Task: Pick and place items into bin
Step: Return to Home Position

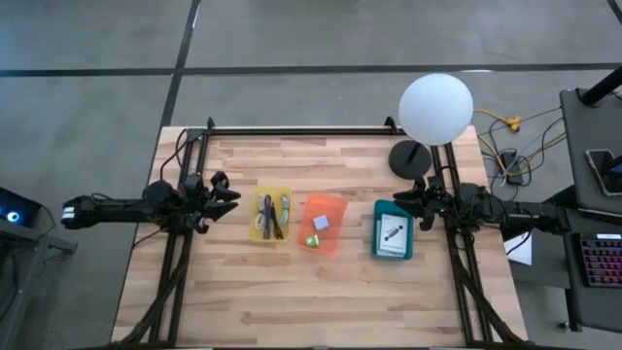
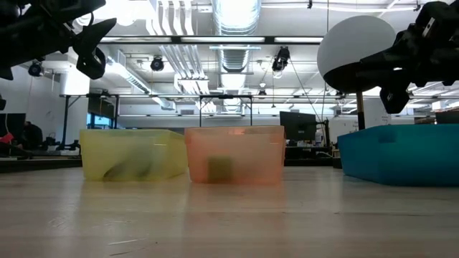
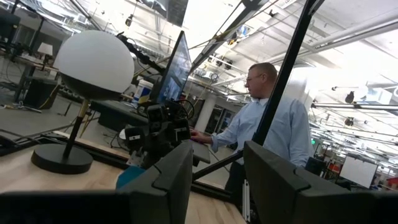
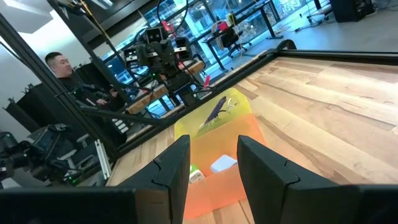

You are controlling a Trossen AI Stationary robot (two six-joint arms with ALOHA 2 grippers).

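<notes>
Where lamp (image 1: 435,109) stands, blue bin (image 1: 376,233) neighbours.

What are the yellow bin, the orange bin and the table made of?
The yellow bin and orange bin look like see-through plastic: shapes inside show through their walls. The table is probably pale wood planks, smooth-finished, with visible grain and board seams.

Nothing legible turned up anywhere: the white card (image 1: 393,233) in the blue bin (image 1: 376,228), right of centre in the high view, bore a dark printed mark too small to read, and the monitor (image 3: 175,70) at upper centre of the left wrist view showed no readable text.
</notes>
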